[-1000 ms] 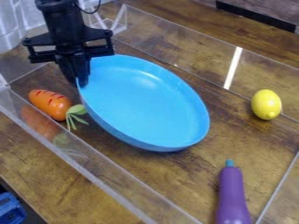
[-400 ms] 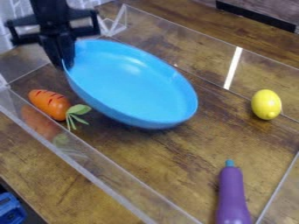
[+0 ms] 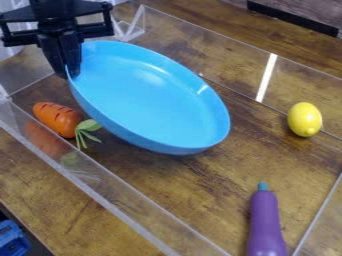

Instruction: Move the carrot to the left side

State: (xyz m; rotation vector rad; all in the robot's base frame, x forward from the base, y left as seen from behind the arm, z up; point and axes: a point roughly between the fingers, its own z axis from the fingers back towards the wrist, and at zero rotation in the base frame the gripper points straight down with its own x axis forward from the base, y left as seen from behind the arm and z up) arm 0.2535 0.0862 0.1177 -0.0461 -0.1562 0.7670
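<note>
The carrot (image 3: 55,118), small and orange with a green leafy top, lies on the wooden table at the left, just beside the left rim of a big blue plate (image 3: 160,100). My gripper (image 3: 70,68) points straight down above and behind the carrot. It is shut on the plate's far-left rim, and that side of the plate is tilted up off the table. The carrot itself is untouched and fully visible.
A yellow lemon (image 3: 305,119) sits at the right and a purple eggplant (image 3: 266,225) lies near the front right. A clear plastic wall (image 3: 94,185) runs along the front and left of the wooden table (image 3: 241,60).
The gripper has risen and drawn toward the upper left with the plate's rim in it, so the plate has shifted left and tipped up. The carrot has not moved.
</note>
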